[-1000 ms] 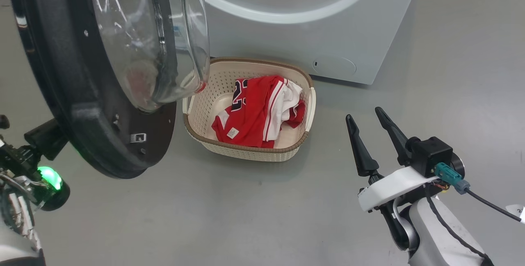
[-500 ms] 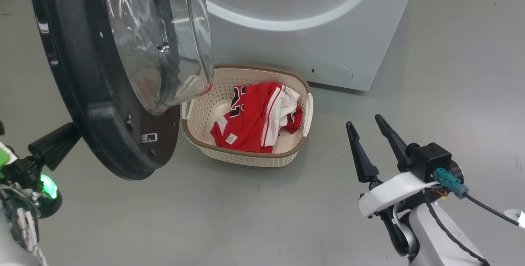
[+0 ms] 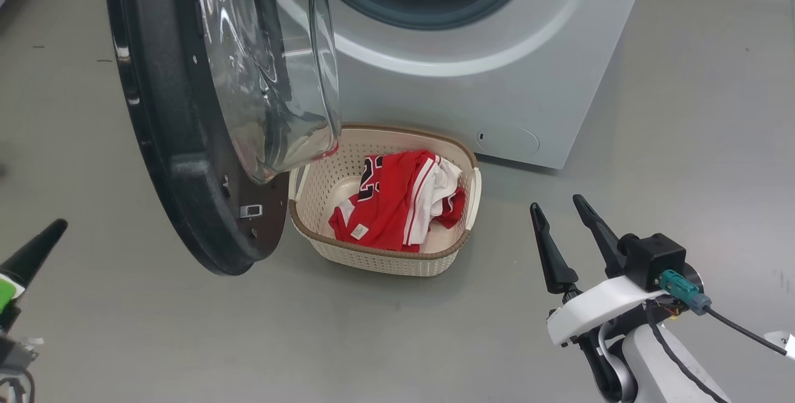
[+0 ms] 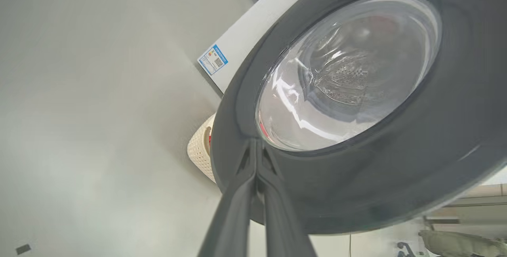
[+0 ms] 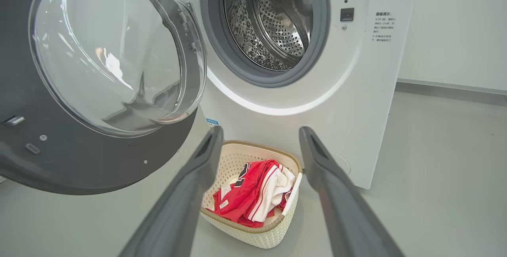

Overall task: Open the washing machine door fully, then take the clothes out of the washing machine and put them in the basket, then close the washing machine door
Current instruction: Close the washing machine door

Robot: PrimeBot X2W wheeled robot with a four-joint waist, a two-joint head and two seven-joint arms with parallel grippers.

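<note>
Down on the grey floor (image 3: 435,328), the basket (image 3: 385,260) sits just in front of the washing machine (image 3: 497,80), below its round opening. The clothes (image 3: 397,204) lie heaped inside the basket, red fabric with white stripes, dark numerals and a small white tag facing up.

The washing machine door (image 3: 180,161) stands swung out to my left. Its black rim hangs close beside the basket's left end, and in the head view its glass bowl (image 3: 273,80) overlaps the basket's rear left corner. In my right wrist view the perforated steel drum (image 5: 273,23) shows through the opening, ringed by the grey seal (image 5: 253,75).

My left gripper (image 4: 255,150) has its two fingers pressed together with nothing between them. It points at the door's outer face, and the head view shows it low at my left, apart from the rim. My right gripper (image 3: 554,203) hovers above the floor to the right of the basket, fingers spread wide and empty, aimed toward the basket and the machine front.
</note>
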